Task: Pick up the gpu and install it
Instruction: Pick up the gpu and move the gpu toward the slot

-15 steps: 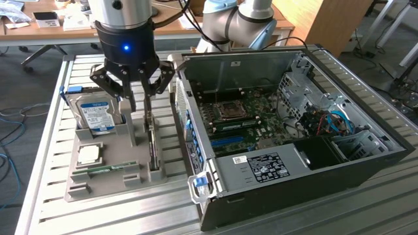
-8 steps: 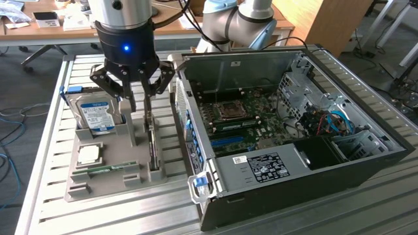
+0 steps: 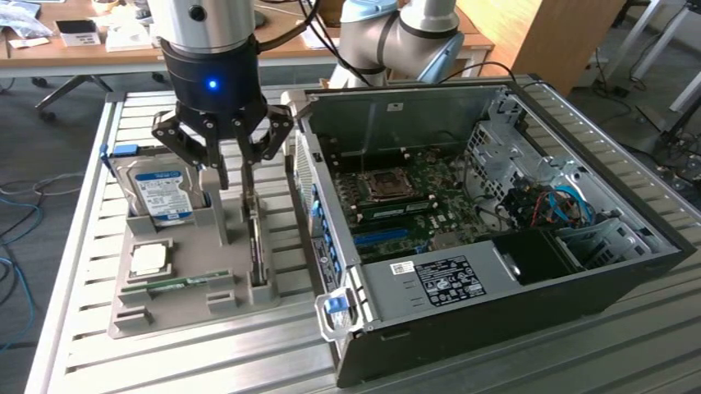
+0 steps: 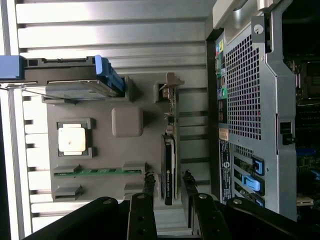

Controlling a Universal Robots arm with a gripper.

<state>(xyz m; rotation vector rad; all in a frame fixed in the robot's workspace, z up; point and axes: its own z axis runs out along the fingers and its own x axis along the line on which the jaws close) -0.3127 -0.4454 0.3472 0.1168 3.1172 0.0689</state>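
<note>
Gripper (image 3: 235, 177) is over one end of the gpu (image 3: 255, 246), fingers apart, one each side, not clamped. Card stands on edge in the grey holder tray (image 3: 164, 310), beside the open PC case (image 3: 526, 322).

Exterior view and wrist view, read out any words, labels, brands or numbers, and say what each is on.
No text is legible.
Hard drive label, blue and white: print too small.
Power supply black label and white sticker: too small.
gpu green mark: blurred.
Case rear panel sticker: blurred.
</note>
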